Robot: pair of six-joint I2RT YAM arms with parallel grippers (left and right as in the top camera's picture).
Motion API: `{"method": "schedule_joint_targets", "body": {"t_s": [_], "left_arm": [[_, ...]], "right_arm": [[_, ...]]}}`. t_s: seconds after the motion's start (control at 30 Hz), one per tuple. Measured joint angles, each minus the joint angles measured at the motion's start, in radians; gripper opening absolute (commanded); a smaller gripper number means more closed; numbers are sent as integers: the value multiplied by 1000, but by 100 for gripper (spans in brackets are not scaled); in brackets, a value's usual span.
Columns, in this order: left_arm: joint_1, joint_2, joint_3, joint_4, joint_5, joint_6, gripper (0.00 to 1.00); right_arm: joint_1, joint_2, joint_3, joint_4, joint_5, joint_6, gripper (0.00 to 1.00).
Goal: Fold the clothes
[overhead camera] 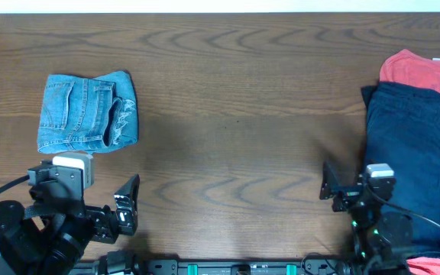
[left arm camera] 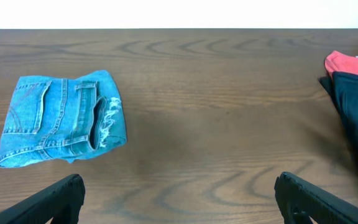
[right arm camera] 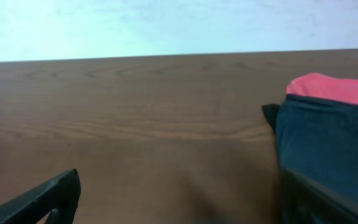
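**Both grippers wide open and empty; folded jeans lie ahead of the left fingers**

The left gripper [left arm camera: 182,208] has its jaws spread as wide as they go, with nothing between them. In its wrist view the two dark fingers [left arm camera: 55,199] show at the bottom corners, and only bare wooden table [left arm camera: 216,124] lies in the gap. Ahead of these fingers and off to their left lie the jeans [left arm camera: 61,121]. They are a compact folded bundle of light blue denim, flat on the table and apart from both fingertips. A stitched back pocket faces up on the bundle's left half. A whitish frayed patch shows on its right side, the side nearer the line of the fingers. From overhead the bundle sits beyond the left arm, near it, and no finger touches it.

The right gripper [overhead camera: 333,191] is equally far open and holds nothing. In its wrist view the fingers [right arm camera: 42,202] frame bare table in the same way. Just off the right-hand finger lies a dark blue garment [right arm camera: 328,143], spread flat. Its edge is partly hidden by that finger in this view, but they do not touch. Beyond the dark garment, further from the fingers, a red garment [right arm camera: 334,88] shows, with the dark one lying partly over it. The jeans are well apart from the right fingers, far to their left across the table.
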Motion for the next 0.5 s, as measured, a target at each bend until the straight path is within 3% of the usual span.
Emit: {"method": "schedule_joint_targets", "body": {"t_s": [0.23, 0.5], "left_arm": [[0, 0, 0, 0, 0, 0, 98], [0, 0, 0, 0, 0, 0, 98]], "right_arm": [[0, -2, -93, 194, -1, 0, 99], [0, -5, -109, 214, -1, 0, 99]]}}
